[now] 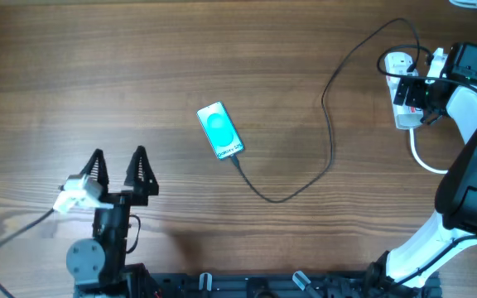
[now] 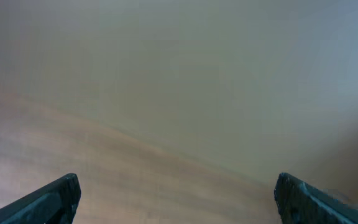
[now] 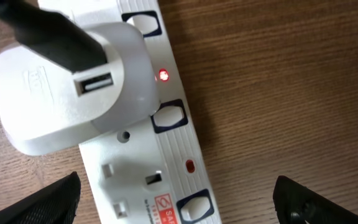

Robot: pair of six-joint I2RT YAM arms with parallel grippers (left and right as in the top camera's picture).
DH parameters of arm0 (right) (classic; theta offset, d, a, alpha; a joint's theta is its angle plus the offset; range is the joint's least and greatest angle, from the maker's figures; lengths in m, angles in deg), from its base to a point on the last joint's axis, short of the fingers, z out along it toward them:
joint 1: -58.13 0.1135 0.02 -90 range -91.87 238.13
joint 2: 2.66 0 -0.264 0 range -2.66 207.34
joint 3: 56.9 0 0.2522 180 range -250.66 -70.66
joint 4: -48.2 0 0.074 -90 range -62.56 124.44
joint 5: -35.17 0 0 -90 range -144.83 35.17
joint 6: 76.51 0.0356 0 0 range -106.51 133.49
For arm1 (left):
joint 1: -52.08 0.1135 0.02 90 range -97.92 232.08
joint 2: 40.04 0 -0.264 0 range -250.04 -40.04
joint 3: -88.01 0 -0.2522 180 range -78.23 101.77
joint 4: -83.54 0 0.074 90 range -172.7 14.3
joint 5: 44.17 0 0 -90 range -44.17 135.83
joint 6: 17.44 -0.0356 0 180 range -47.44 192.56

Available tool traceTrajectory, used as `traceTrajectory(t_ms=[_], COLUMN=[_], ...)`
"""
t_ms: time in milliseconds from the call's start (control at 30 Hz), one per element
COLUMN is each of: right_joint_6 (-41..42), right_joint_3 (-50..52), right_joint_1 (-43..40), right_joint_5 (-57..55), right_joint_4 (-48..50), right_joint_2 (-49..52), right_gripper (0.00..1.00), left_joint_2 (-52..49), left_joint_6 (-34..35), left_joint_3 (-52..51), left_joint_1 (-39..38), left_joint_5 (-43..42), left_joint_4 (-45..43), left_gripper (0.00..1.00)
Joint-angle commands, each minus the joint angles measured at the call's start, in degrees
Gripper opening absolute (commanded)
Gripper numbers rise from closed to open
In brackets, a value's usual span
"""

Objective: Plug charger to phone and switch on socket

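In the overhead view the right gripper point(image 1: 414, 85) covers the middle of the power strip point(image 1: 403, 121). The thick white cord point(image 1: 419, 156) disappears behind that arm, and the plug tip point(image 1: 237, 158) at the phone point(image 1: 220, 130) is too small to tell whether it is seated. The right wrist view cuts the strip off at top and bottom. There the black cable point(image 3: 42, 31) is a blur leaving at the top-left corner and hiding part of the white adapter point(image 3: 61, 106), and only the dark tips of the fingers point(image 3: 48, 202) show. The left wrist view is wholly out of focus: the table point(image 2: 135, 180) is a soft brown smear, with only the left fingertips point(image 2: 51, 199) in the bottom corners.

One phone point(image 1: 220, 130), one charger point(image 3: 48, 118), one socket point(image 3: 135, 186)
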Motion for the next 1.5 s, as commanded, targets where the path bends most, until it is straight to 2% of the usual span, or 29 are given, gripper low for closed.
traceTrajectory(t_ms=[0,200,300,367,467,500,600,1200,1267,1333,1467], right_joint_6=[-0.5,-0.5,-0.5,-0.5,-0.5,-0.5,-0.5,-0.5,-0.5,-0.5,-0.5], right_joint_3=[0.1,0.1,0.1,0.1,0.1,0.1,0.1,0.1,0.1,0.1,0.1], right_joint_1=[0.1,0.1,0.1,0.1,0.1,0.1,0.1,0.1,0.3,0.7,0.7], right_joint_5=[-0.3,-0.3,-0.3,-0.3,-0.3,-0.3,-0.3,-0.3,-0.2,-0.2,-0.2], right_joint_4=[0.1,0.1,0.1,0.1,0.1,0.1,0.1,0.1,-0.5,-0.3,-0.3], right_joint_2=[-1.1,-1.1,-1.1,-1.1,-1.1,-1.1,-1.1,-1.3,-6.5,-16.7,-42.6], right_gripper=[1.0,1.0,1.0,1.0,1.0,1.0,1.0,1.0,1.0,1.0,1.0], left_joint_2=[1.7,1.7,1.7,1.7,1.7,1.7,1.7,1.6,1.6,1.6,1.6], left_joint_6=[-0.9,-0.9,-0.9,-5.2,-16.9,-18.9,-15.6,-15.6,-15.6,-15.6,-15.6], left_joint_3=[-1.9,-7.1,-7.1,-7.1,-7.1,-7.1,-7.1,-7.1,-7.1,-7.1,-7.1], left_joint_1=[-0.6,-1.3,-1.3,-1.6,-3.7,-4.4,-4.6,-4.6,-4.6,-4.6,-4.6], left_joint_5=[3.1,3.9,5.0,5.0,4.5,4.5,4.6,4.6,4.6,4.6,4.6], left_joint_4=[-1.1,-1.4,5.1,7.0,7.0,7.1,6.9,6.8,6.8,6.8,6.8], left_gripper=[1.0,1.0,1.0,1.0,1.0,1.0,1.0,1.0,1.0,1.0,1.0])
